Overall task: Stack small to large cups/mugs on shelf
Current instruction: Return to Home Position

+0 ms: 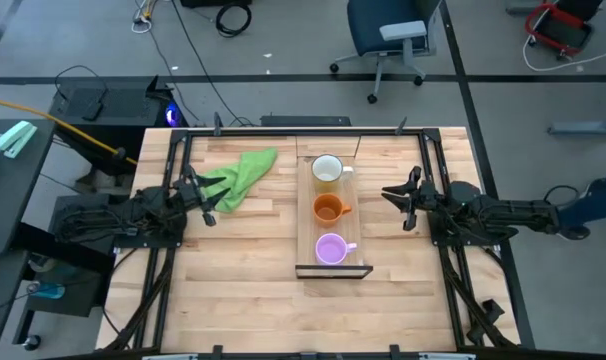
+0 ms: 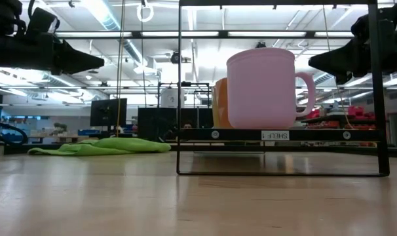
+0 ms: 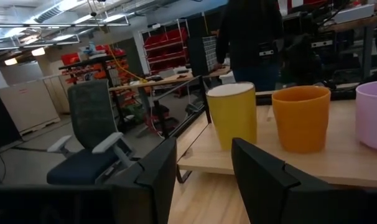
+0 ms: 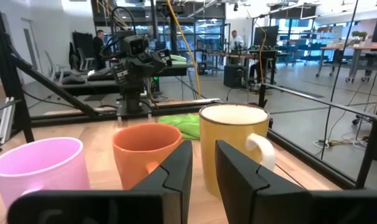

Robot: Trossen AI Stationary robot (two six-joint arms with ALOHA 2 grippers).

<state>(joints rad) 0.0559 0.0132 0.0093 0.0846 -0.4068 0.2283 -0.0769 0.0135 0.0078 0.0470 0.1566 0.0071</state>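
3 mugs were seen standing upright in 1 row along the shelf [image 1: 305,232], which was laid on the worktop [image 1: 243,280] between the 2 arms. The yellow mug [image 1: 327,170], white inside, was placed at the far end of the board. The orange mug [image 1: 328,208] was set in the middle. The purple mug [image 1: 330,249] was placed nearest the end fitted with the thin black frame [image 1: 333,271]. The 3 were set close together but not touching, and each handle was turned towards the right arm's side. In the low view the purple mug was seen in front, with the orange mug mostly hidden behind it, and a label [image 2: 274,135] reading SHELF-1 was fixed to the frame's bar.

The left arm [image 1: 133,212] was held on its own side of the shelf, well apart from it, with its jaws released and nothing held between them. The right arm [image 1: 483,212] was held on the opposite side, near the shelf but clear of the mugs; its jaws were parted narrowly and nothing was gripped. A green cloth [image 1: 245,172] was left crumpled on the worktop between the left arm and the shelf, towards the yellow mug's end.
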